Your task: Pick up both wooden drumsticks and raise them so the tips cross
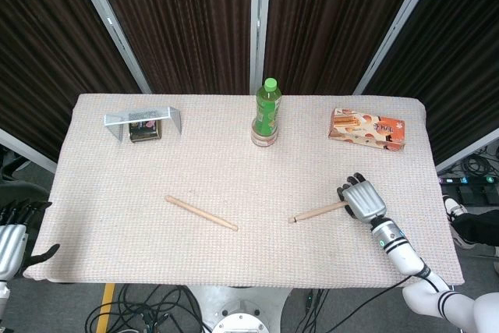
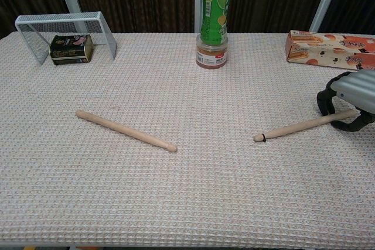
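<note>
Two wooden drumsticks lie flat on the cloth-covered table. The left drumstick [image 1: 201, 214] [image 2: 125, 130] lies alone at centre-left, tip pointing right. The right drumstick [image 1: 320, 211] [image 2: 302, 127] lies at centre-right, tip pointing left. My right hand [image 1: 362, 200] [image 2: 348, 100] hovers over its butt end, fingers arched on the far side and thumb on the near side, with gaps still showing around the wood. My left hand [image 1: 12, 243] hangs beyond the table's front-left corner with fingers spread, holding nothing.
A green bottle [image 1: 267, 111] [image 2: 214, 10] stands at the back centre. A snack box [image 1: 367, 129] [image 2: 331, 49] lies at the back right, just behind my right hand. A wire rack [image 1: 142, 119] with a small tin [image 2: 71, 48] under it sits at the back left.
</note>
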Available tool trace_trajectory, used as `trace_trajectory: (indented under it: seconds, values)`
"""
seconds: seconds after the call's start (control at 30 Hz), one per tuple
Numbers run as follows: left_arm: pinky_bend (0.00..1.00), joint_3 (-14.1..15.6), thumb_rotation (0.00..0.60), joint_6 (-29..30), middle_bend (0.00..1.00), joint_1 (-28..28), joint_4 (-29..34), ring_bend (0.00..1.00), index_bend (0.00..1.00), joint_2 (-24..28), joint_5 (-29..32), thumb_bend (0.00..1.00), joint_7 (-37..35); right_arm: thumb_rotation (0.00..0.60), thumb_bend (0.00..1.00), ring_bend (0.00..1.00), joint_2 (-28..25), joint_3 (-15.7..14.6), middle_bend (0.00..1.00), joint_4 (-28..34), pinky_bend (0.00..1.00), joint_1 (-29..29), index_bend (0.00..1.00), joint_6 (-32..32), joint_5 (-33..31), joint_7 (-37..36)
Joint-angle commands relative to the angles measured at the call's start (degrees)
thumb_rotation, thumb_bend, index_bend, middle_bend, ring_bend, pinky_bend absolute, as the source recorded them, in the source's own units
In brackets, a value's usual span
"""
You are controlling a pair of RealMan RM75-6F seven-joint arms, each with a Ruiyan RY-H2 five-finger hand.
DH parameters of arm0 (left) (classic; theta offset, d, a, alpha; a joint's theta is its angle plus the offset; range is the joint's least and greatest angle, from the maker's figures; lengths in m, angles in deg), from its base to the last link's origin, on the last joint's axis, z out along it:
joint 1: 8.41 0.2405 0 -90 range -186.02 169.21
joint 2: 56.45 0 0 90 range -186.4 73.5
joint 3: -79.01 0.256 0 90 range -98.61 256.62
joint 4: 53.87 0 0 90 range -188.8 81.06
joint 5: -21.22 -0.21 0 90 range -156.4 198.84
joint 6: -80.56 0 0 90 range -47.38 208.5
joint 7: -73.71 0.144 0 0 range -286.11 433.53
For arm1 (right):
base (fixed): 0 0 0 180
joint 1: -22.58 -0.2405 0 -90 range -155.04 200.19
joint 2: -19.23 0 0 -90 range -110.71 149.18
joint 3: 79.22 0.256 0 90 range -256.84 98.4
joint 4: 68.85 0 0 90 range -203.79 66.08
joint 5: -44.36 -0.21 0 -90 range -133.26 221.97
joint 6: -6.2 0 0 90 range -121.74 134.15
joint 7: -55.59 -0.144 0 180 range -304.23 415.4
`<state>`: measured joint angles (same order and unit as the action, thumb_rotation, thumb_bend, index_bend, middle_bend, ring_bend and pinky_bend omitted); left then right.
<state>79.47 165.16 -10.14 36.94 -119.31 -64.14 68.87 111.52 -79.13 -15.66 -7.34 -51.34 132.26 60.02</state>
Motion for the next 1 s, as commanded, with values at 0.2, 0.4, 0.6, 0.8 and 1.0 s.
trace_trajectory:
  seconds: [0.2,0.4,0.6,0.8,1.0]
  values:
    - [0.07,-0.06,0.6,-0.7,0.17,-0.54,-0.23,0.09,0.19,0.25,-0.48,0.16,-0.11,0.6,0.37,0.3,-0.65,-0.14,0.53,1.09,0.24,0.08,0.6,-1.44,0.48,-0.13]
    - [0.08,-0.7,0.6,-4.94,0.18,-4.43,0.11,0.09,0.2,1.77,-2.44,0.16,-0.33,0.6,0.43,0.37,-3.19,0.13,0.58,3.79,0.3,0.62,0.71,-4.94,1.46,-1.66]
    - [0.17,-2.6,0.6,-12.81,0.26,-11.61,-1.23,0.3,0.26,0.93,-3.78,0.16,-0.25,0.6,0.46,0.42,-8.08,1.32,0.63,9.7,0.34,1.19,0.76,-7.69,1.19,-6.17]
    - [0.48,-5.26,0.6,-21.81,0.35,-20.15,-5.27,0.59,0.35,-4.71,-3.1,0.2,5.69,0.6,0.46,0.43,-15.19,3.52,0.63,18.27,0.35,1.43,0.77,-9.29,-0.29,-7.98]
    - [0.67,-6.24,0.6,-27.72,0.42,-26.91,-9.58,0.71,0.4,-12.74,-3.31,0.22,11.91,0.6,0.46,0.44,-22.13,5.56,0.63,26.21,0.35,1.48,0.78,-7.57,-4.02,-6.37]
